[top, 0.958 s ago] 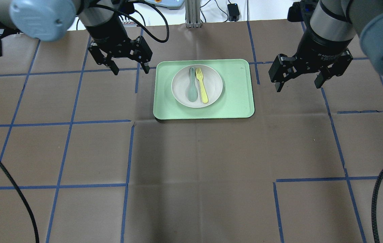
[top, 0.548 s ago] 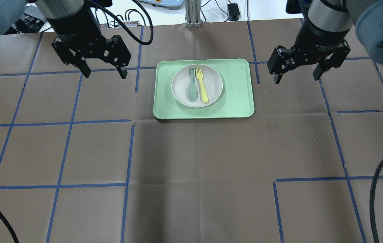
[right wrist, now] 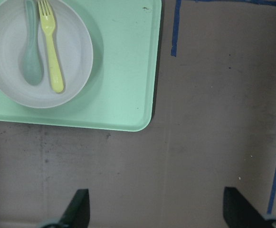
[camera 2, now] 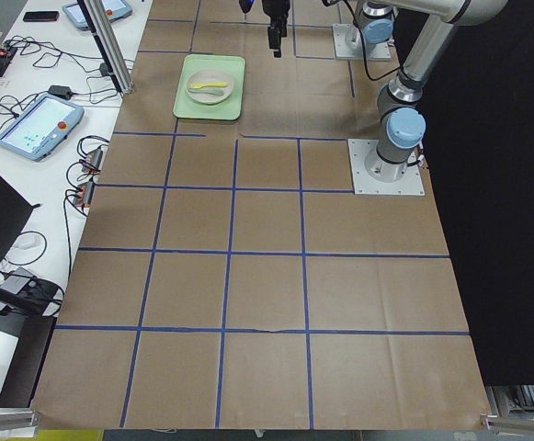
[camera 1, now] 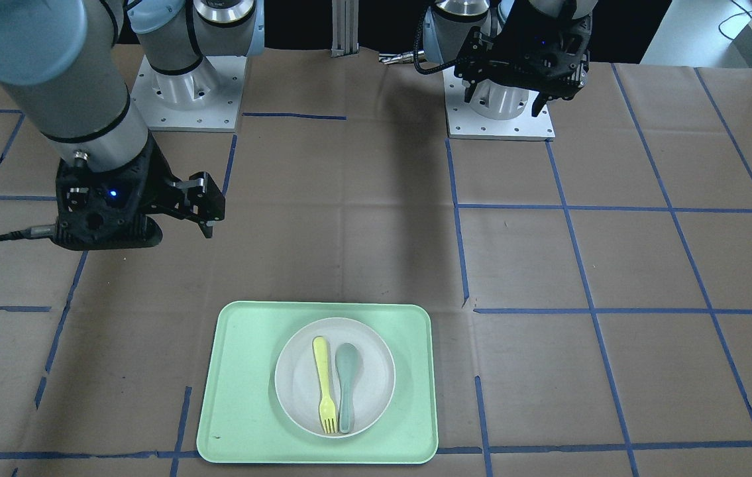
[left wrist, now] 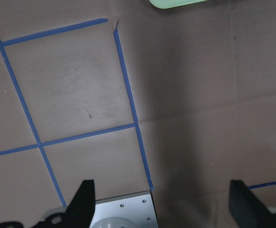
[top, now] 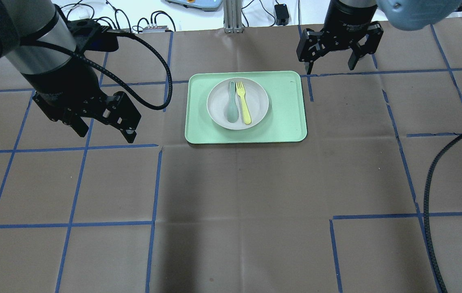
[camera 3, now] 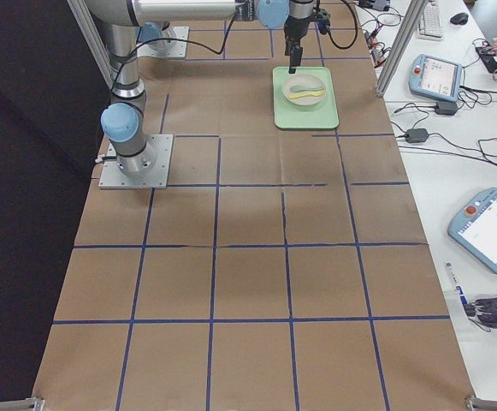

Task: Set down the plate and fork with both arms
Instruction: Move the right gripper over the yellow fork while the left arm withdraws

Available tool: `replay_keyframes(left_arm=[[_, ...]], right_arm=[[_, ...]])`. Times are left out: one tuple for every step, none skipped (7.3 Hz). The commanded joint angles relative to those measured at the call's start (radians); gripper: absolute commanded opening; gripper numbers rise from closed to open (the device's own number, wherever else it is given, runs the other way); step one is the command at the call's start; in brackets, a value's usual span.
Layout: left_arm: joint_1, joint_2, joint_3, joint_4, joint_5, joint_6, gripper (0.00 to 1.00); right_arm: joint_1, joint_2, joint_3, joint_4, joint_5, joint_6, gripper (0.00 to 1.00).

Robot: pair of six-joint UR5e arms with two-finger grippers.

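Note:
The off-white plate (top: pixel 257 116) sits on the mint-green tray (top: pixel 287 118). The pale-yellow fork (top: pixel 244 103) lies in the plate, beside a grey-green spoon (top: pixel 231 106). My left gripper (top: pixel 106 133) is open and empty, above the table left of the tray. My right gripper (top: pixel 331 65) is open and empty, above the table off the tray's far right corner. The right wrist view shows the plate (right wrist: pixel 76 57), fork (right wrist: pixel 50 52) and spoon (right wrist: pixel 31 57) at top left, apart from the open fingers (right wrist: pixel 78 209). The front view shows the plate (camera 1: pixel 299 384) and fork (camera 1: pixel 322 384).
Brown paper with blue tape lines covers the table. A black cable (top: pixel 430 183) hangs over the right side. An aluminium post (top: pixel 233 16), cables and a pendant stand beyond the far edge. The arm bases (camera 1: pixel 183 93) (camera 1: pixel 498 106) are bolted on the robot's side.
My left gripper moved left and back toward the robot, away from the tray. My right gripper moved further out and left, toward the tray's far right corner. Both stayed open.

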Motion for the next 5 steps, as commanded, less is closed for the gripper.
replay_keyframes(left_arm=[[0.021,0.028,-0.038,0.030,0.029,0.005,0.99],[0.021,0.039,-0.043,0.031,0.082,-0.004,0.99],[0.022,0.036,-0.055,0.031,0.080,-0.007,0.99],[0.024,0.040,-0.063,0.033,0.074,-0.008,0.99],[0.024,0.040,-0.064,0.033,0.074,-0.006,0.99]], right_arm=[[0.069,0.118,-0.044,-0.093,0.001,0.097,1.00],[0.098,0.170,-0.063,-0.144,0.004,0.159,1.00],[0.122,0.230,-0.087,-0.184,0.004,0.193,1.00],[0.147,0.283,-0.113,-0.213,-0.002,0.208,1.00],[0.159,0.329,-0.130,-0.242,-0.002,0.233,1.00]])
